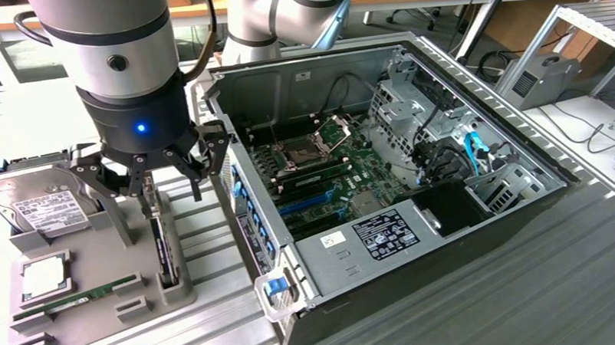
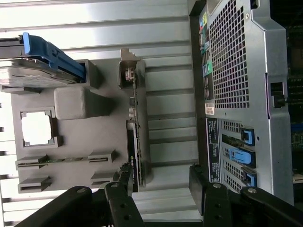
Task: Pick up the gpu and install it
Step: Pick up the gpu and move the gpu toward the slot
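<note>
- gpu (image 1: 164, 250) stands on edge in a slot of the grey holder tray (image 1: 95, 249), at the tray's side nearest the open computer case (image 1: 274, 81).
- fingers (image 1: 194, 176) hang close over it, spread wide, holding nothing.
- hard drive (image 1: 42, 205) and RAM stick (image 1: 72, 300) share the tray on the bench (image 1: 215, 222).

Bright, even light fell across the ribbed metal table (image 2: 94, 19), glaring white in the wrist view, while the open computer case (image 1: 315, 88) held shadows.
</note>
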`<state>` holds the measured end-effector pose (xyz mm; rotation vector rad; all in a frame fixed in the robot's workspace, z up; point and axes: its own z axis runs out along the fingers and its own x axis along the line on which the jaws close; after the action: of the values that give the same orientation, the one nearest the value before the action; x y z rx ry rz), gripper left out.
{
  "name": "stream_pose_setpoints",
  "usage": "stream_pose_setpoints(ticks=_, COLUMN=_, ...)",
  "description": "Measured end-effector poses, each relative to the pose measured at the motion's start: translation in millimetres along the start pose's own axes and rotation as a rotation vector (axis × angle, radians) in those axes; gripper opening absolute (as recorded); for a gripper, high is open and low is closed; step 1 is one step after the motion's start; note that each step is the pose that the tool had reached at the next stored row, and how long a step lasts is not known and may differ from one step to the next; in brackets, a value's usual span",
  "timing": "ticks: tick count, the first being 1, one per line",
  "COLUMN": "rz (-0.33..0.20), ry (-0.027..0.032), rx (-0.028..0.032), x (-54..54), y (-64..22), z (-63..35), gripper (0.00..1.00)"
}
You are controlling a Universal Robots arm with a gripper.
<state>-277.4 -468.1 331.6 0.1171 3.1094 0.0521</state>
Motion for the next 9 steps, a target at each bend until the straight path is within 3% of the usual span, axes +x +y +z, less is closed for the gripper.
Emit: stream_pose_setpoints(ticks=9, rz=0.000, ry=0.0000, rx=0.0000, x=0.1, y=-0.1, z=2.0, gripper=0.60)
